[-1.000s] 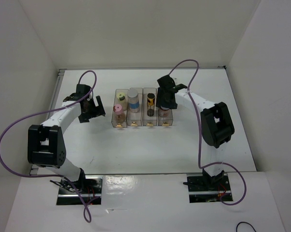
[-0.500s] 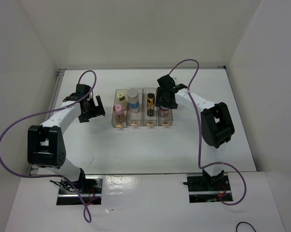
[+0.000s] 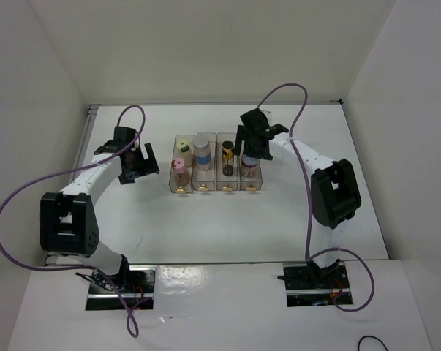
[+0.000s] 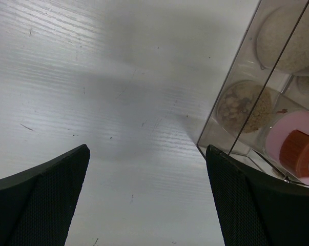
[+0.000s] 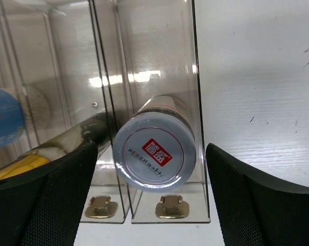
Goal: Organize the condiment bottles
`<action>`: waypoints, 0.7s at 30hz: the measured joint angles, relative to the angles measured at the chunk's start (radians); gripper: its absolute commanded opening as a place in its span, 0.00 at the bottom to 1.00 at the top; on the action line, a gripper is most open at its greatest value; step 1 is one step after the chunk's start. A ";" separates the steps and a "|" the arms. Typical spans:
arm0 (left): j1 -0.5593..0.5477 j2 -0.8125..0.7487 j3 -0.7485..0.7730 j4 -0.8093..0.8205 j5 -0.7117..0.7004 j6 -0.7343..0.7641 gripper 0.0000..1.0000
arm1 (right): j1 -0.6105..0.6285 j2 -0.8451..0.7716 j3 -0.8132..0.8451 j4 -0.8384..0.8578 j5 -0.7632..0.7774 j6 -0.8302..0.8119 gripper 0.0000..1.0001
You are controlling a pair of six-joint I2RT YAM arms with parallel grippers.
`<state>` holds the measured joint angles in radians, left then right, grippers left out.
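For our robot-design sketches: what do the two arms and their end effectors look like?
The left arm and right arm are white links with bulky black joint housings, each trailing a looping purple cable. The left end effector and right end effector are black; their fingers carry a fine mesh texture.

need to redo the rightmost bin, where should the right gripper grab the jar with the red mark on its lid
Grip the red-marked jar by its round lid end, coming straight down from above. It stands upright in the rightmost clear bin, whose walls sit close on both sides, so probably only the top is free. The right gripper hangs open over it.
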<state>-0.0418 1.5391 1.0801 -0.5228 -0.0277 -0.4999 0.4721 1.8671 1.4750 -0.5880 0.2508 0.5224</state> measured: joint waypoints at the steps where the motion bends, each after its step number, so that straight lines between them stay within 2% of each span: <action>1: 0.000 -0.001 0.000 0.000 0.000 0.000 1.00 | 0.000 -0.009 0.004 -0.001 0.002 0.000 0.91; 5: 0.000 -0.010 0.000 0.000 0.000 0.000 1.00 | 0.000 -0.041 0.030 -0.005 0.011 0.000 0.99; 10: 0.000 -0.029 0.000 0.005 0.000 0.000 1.00 | -0.009 -0.106 0.028 -0.009 0.041 0.000 0.99; 15: 0.000 -0.063 0.000 0.002 -0.001 0.000 1.00 | -0.045 -0.268 -0.049 0.004 0.056 0.011 0.99; 21: 0.000 -0.214 -0.018 0.027 -0.008 -0.002 1.00 | -0.085 -0.512 -0.206 0.053 0.095 0.016 0.99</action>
<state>-0.0414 1.3254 1.0618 -0.4957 -0.0360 -0.5014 0.3874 1.3548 1.2690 -0.5346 0.3454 0.5385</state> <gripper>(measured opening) 0.999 0.985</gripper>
